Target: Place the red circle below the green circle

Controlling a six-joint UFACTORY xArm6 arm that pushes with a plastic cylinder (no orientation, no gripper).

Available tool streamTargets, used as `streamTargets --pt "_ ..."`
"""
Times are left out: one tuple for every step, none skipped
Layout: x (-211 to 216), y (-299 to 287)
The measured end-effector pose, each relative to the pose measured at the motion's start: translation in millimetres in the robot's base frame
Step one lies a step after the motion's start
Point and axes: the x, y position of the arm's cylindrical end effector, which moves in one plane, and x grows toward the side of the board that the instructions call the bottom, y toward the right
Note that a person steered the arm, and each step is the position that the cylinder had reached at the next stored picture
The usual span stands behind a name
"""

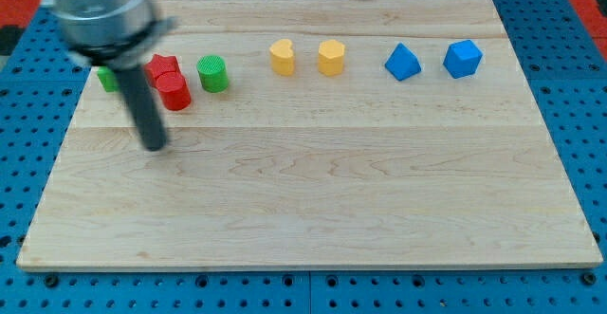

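The red circle is a short red cylinder at the upper left of the wooden board. It touches a red star-shaped block just above it. The green circle stands up and to the right of the red circle, a small gap apart. My tip rests on the board below and slightly left of the red circle, not touching it. The rod rises toward the view's top left, partly hiding another green block.
Two yellow blocks, a heart shape and a hexagon-like one, sit at top centre. Two blue blocks sit at top right. A blue perforated table surrounds the board.
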Motion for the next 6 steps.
streamTargets --pt "-42 -40" --pt "-62 -43" --pt "-67 -24" --pt "-67 29" --pt "-66 87" --pt "-55 138"
